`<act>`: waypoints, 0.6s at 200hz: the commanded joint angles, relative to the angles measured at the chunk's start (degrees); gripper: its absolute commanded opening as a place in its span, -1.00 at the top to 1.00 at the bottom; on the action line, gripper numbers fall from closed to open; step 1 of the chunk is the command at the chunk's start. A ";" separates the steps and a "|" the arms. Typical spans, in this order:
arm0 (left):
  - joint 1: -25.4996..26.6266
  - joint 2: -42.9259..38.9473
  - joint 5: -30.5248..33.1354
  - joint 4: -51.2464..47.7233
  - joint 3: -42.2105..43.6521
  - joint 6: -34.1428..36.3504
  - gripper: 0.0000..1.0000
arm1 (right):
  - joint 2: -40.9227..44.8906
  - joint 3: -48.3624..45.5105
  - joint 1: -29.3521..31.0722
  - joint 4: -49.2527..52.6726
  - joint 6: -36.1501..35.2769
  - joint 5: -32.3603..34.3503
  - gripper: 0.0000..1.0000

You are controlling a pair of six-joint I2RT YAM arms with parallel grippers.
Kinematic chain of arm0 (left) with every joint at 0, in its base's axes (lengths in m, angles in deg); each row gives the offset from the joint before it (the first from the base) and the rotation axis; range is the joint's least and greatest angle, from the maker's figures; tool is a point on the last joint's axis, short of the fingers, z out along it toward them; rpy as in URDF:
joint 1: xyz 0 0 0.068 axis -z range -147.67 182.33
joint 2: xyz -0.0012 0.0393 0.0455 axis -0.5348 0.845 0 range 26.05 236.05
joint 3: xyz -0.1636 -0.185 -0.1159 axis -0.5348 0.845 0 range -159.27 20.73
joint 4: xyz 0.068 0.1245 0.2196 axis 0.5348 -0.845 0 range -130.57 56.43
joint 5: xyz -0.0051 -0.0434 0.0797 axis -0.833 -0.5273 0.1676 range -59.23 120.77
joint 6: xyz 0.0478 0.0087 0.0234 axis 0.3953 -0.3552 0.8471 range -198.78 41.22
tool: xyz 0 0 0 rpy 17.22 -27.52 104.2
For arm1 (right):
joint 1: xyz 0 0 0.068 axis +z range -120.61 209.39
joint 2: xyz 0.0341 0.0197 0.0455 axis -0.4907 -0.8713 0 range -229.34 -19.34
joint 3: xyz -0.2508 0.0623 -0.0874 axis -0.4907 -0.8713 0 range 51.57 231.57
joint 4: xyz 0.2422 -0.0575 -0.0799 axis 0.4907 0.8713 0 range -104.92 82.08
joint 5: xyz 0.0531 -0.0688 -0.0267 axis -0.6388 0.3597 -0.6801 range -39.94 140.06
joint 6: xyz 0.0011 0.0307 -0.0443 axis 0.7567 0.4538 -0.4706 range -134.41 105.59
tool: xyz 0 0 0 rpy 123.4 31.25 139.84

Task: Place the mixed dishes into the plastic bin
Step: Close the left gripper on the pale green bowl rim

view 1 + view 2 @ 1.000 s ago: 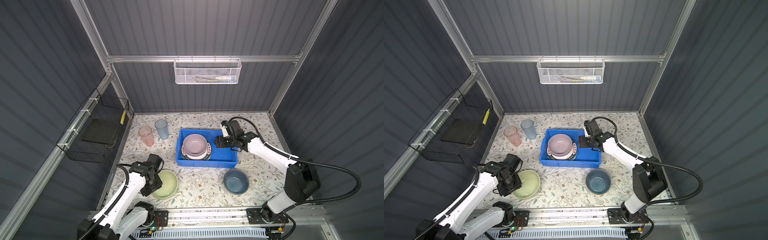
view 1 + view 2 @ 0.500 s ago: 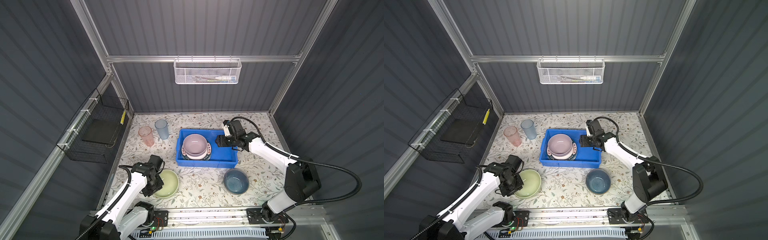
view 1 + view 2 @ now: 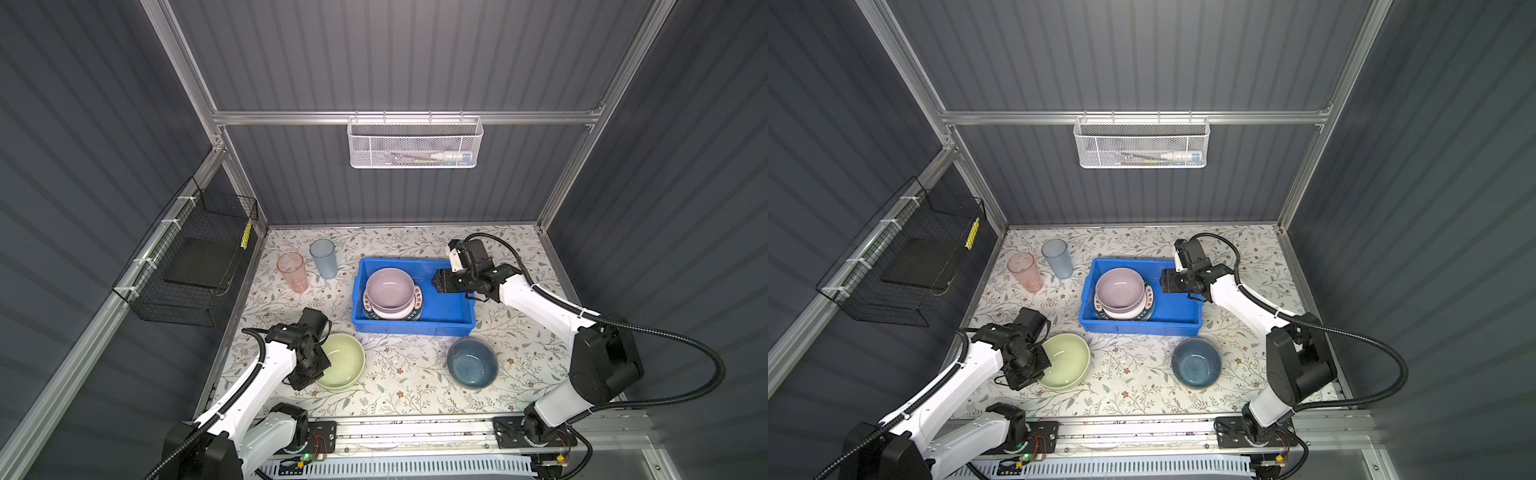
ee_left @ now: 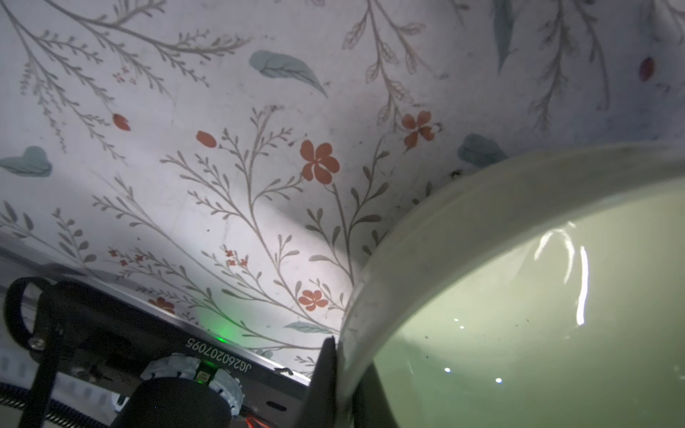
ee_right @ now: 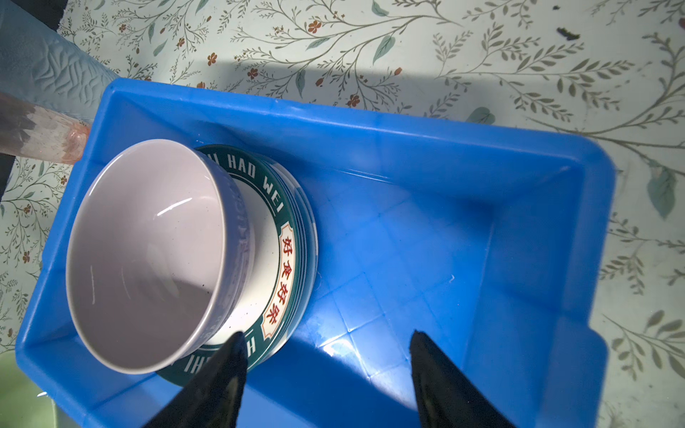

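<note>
A pale green bowl [image 3: 343,359] [image 3: 1065,359] stands at the front left of the table. My left gripper [image 3: 318,368] [image 4: 343,355] is shut on its left rim [image 4: 389,259], one finger outside the wall and one inside. In the blue plastic bin [image 3: 413,330] [image 5: 370,122] a pink bowl [image 3: 390,286] [image 5: 148,252] sits on a stack of plates with a dark lettered rim [image 5: 281,237]. My right gripper [image 3: 436,281] [image 5: 326,344] hangs open and empty over the bin's right half. In both top views a blue bowl [image 3: 473,361], a pink tumbler [image 3: 293,272] and a blue tumbler [image 3: 323,257] stand on the table.
A black wire basket [image 3: 195,266] hangs on the left wall and a white mesh basket [image 3: 413,143] on the back wall. A metal rail [image 3: 415,432] runs along the table's front edge, close in front of the green bowl.
My left gripper has closed onto the green bowl's rim. The right gripper has stayed open over the bin with hardly any movement.
</note>
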 commanded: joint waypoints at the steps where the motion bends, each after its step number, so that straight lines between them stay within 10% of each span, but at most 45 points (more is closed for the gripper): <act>1: 0.13 -0.55 0.81 -2.01 -1.55 0.43 1.00 | 2.72 -0.76 -0.44 0.91 -0.76 0.46 -0.46; 120: 0.09 2.32 6.61 -11.93 -15.77 8.11 1.00 | 7.14 -3.06 -2.68 3.79 1.26 -1.02 -0.50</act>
